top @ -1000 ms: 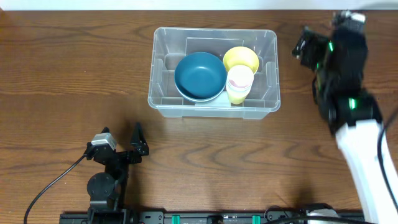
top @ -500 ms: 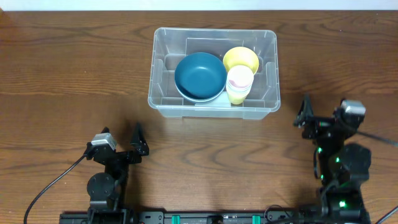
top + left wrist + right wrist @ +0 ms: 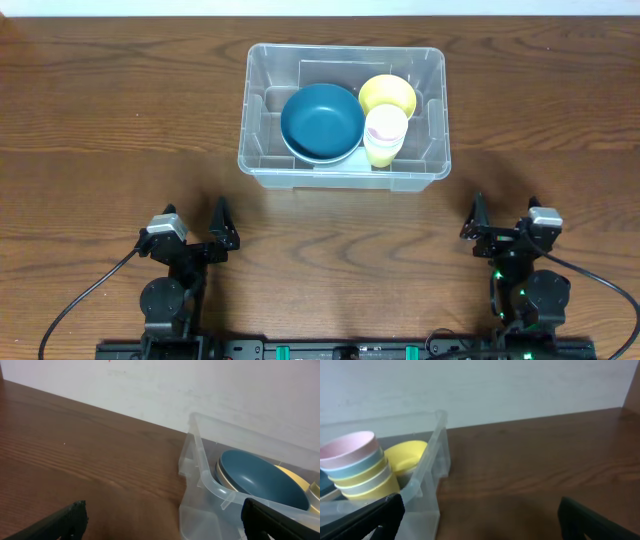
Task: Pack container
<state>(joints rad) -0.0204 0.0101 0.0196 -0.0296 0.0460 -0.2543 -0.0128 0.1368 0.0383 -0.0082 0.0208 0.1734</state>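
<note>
One container [image 3: 262, 150], far centre of the table [image 3: 100, 120], well apart from both arms. Inside we count three bowls: a blue bowl [image 3: 322, 120] nested in a paler bowl [image 3: 219, 467], and a yellow bowl [image 3: 388, 93] to the right. One cup stack [image 3: 385, 135], pink on top; we cannot tell how many cups. Two grippers: left gripper [image 3: 195, 215] and right gripper [image 3: 505, 212], both spread wide, holding nothing.

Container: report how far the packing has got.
Done: the blue bowl, yellow bowl and cups, stacked, sit inside the container. In hand: nothing; the left gripper and right gripper are both open and empty, apart from the container on its near side. Left: no loose item or lid shows in any view, so packing looks finished or nearly so.
</note>
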